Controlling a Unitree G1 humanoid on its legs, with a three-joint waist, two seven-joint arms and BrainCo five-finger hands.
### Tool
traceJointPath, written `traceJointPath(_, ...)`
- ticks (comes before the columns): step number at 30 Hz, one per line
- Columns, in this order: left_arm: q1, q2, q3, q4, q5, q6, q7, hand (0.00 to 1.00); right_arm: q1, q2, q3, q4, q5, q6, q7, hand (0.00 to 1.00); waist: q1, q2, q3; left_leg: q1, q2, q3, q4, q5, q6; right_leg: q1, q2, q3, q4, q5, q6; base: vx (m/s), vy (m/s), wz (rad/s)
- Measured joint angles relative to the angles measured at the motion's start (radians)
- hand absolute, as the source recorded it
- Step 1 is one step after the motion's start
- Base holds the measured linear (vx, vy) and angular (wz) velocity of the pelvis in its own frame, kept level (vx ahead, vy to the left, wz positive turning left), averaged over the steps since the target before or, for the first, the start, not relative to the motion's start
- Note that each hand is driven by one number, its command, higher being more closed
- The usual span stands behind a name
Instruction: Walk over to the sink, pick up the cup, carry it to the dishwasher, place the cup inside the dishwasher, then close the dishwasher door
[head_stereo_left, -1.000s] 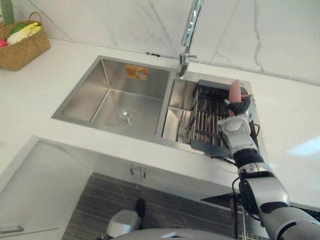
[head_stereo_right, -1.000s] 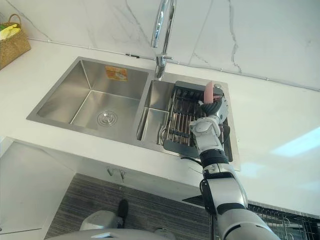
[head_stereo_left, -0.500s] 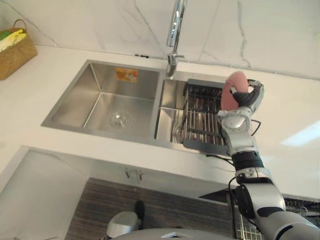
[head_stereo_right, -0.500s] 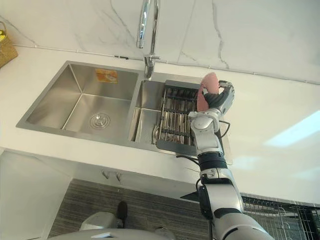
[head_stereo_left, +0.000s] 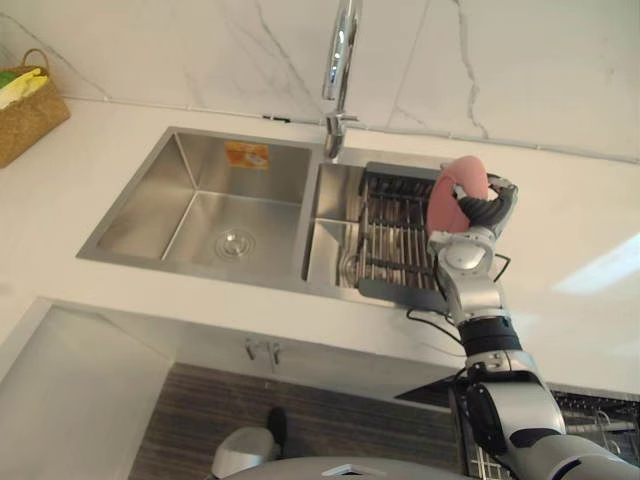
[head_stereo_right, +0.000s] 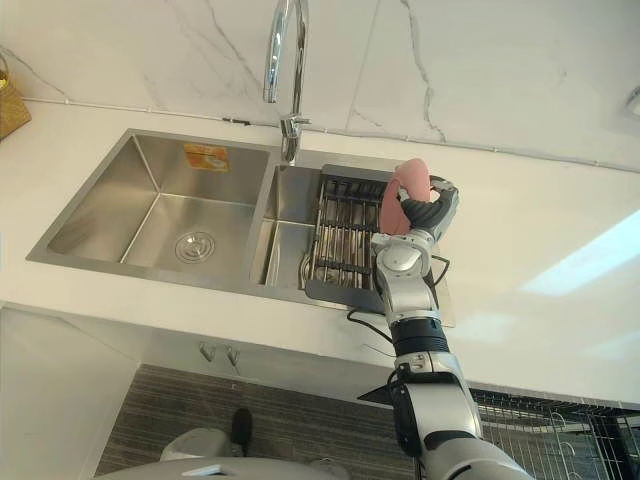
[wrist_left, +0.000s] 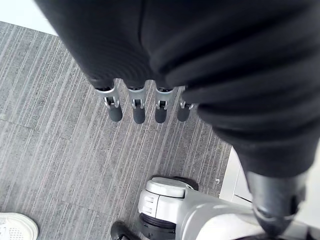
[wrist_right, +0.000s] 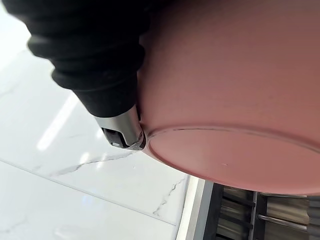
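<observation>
Right hand (head_stereo_left: 483, 210): fingers curled round a pink cup (head_stereo_left: 452, 195), held tilted on its side, clear above the black dish rack (head_stereo_left: 395, 240) just below the hand in the smaller basin of the steel sink (head_stereo_left: 200, 200). Left hand (wrist_left: 138, 109): fingers straight, empty, over the floor. Risks: the smooth, rounded cup may slip during a quick turn and drop onto the rack or the white countertop (head_stereo_left: 570, 250), and a wide swing may clip the faucet (head_stereo_left: 340, 60) to the hand's left.
</observation>
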Motion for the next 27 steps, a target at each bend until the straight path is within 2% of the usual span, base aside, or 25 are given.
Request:
traceJointPath(3, 0.0, 0.0, 0.003, 0.0, 0.0, 0.0, 0.0, 0.0, 0.0, 0.001, 0.0, 0.0, 0.0, -0.023, -0.013, 1.0, 0.0, 0.0, 0.0, 0.0, 0.0, -0.002, 0.0, 0.0, 0.0, 0.001, 0.0, -0.001, 0.0, 0.0, 0.0, 0.0, 0.0, 0.0)
traceJointPath(7, 0.001, 0.0, 0.012, 0.0, 0.001, -0.002, 0.0, 0.0, -0.002, 0.019, -0.002, -0.01, 0.003, -0.037, -0.073, 1.0, 0.0, -0.001, -0.003, 0.0, 0.0, -0.002, 0.0, 0.001, 0.001, 0.001, 0.0, -0.001, 0.0, 0.0, 0.0, 0.0, 0.0, 0.0)
traceJointPath(12, 0.001, 0.0, 0.02, 0.0, 0.001, -0.003, 0.0, 0.0, -0.003, 0.035, -0.004, -0.156, 0.021, -0.047, -0.114, 1.0, -0.004, -0.004, -0.014, -0.001, 0.007, 0.016, 0.0, 0.005, 0.008, -0.007, 0.006, 0.026, -0.007, 0.007, -0.007, 0.0, -0.004, -0.09)
traceJointPath(18, 0.001, 0.002, 0.021, 0.009, 0.003, -0.003, 0.001, 0.0, -0.003, 0.029, -0.042, -0.313, 0.024, -0.058, -0.118, 1.0, -0.01, -0.015, -0.045, -0.003, 0.027, 0.06, 0.0, -0.005, 0.003, -0.024, 0.024, 0.072, -0.02, 0.021, -0.021, -0.02, -0.021, -0.25)
traceJointPath(21, 0.006, 0.002, 0.021, 0.031, 0.004, -0.002, 0.001, 0.0, -0.002, 0.023, -0.063, -0.379, 0.027, -0.058, -0.118, 1.0, -0.024, -0.017, -0.062, 0.001, 0.039, 0.091, 0.0, -0.011, 0.003, -0.039, 0.032, 0.107, -0.019, 0.025, -0.028, -0.02, -0.005, -0.33)
traceJointPath(27, 0.009, 0.011, 0.021, 0.058, 0.011, 0.002, 0.009, 0.0, 0.067, -0.049, -0.109, -0.48, 0.029, -0.049, -0.114, 1.0, -0.056, -0.031, -0.093, 0.021, 0.059, 0.181, 0.0, -0.025, -0.003, -0.071, 0.045, 0.2, -0.021, 0.035, -0.04, -0.01, 0.01, -0.46)
